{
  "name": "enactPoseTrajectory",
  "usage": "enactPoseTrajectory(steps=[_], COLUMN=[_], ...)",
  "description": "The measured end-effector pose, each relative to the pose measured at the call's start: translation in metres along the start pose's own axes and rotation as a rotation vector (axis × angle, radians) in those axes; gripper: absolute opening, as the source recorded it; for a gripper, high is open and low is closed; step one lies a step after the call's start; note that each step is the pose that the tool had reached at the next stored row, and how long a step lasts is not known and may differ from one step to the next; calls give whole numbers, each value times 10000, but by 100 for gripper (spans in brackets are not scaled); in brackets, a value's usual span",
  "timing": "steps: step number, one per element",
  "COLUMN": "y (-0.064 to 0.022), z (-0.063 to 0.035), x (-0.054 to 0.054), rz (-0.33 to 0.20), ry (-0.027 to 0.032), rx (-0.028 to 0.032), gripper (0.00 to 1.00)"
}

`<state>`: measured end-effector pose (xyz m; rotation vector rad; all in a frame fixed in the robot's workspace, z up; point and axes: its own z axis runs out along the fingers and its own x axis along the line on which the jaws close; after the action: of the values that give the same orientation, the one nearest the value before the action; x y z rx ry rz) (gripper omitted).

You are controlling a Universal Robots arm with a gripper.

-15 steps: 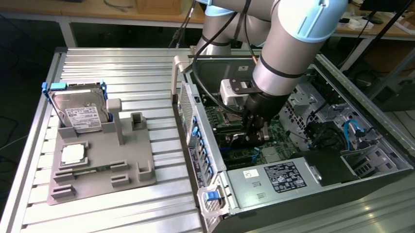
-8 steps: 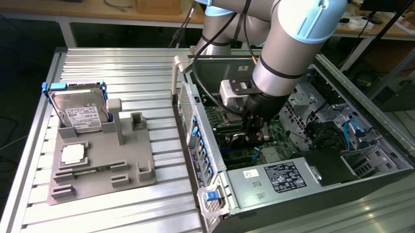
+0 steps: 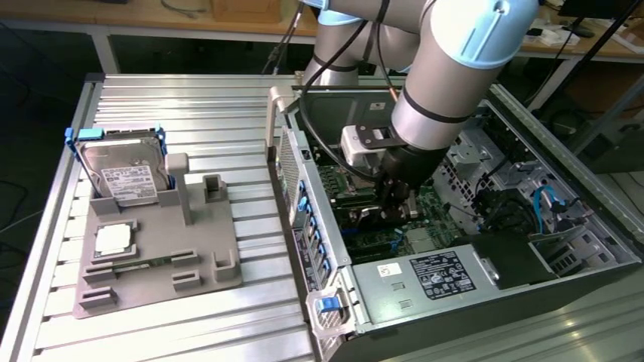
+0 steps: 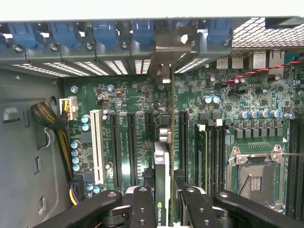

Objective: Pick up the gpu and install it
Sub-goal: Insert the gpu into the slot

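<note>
Gpu (image 4: 161, 161) is inside the open computer case (image 3: 302, 226), and the pincer (image 4: 164, 202) pinches it, one finger on each flat face. The card stands on its thin edge, I think so that its lower edge can meet a long dark slot (image 4: 131, 142) of the green motherboard (image 4: 213, 95) under it. Its far end points toward the rear wall with the blue clips (image 4: 142, 31), where a bracket belongs. I cannot tell if the card is seated or only close above the slot. The case lies on its side on the table (image 3: 201, 105), so the board faces up to the arm. On the exterior view's left, a grey holder (image 3: 151, 256) keeps the hard drive (image 3: 126, 177) upright, well apart from the work.
</note>
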<state>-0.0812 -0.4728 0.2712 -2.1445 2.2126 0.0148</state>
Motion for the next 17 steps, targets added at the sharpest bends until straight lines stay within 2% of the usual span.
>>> enactPoseTrajectory(steps=[17], y=[13], z=[46], x=[-27], rz=[-210], ry=[-7], rx=[-11], gripper=[27])
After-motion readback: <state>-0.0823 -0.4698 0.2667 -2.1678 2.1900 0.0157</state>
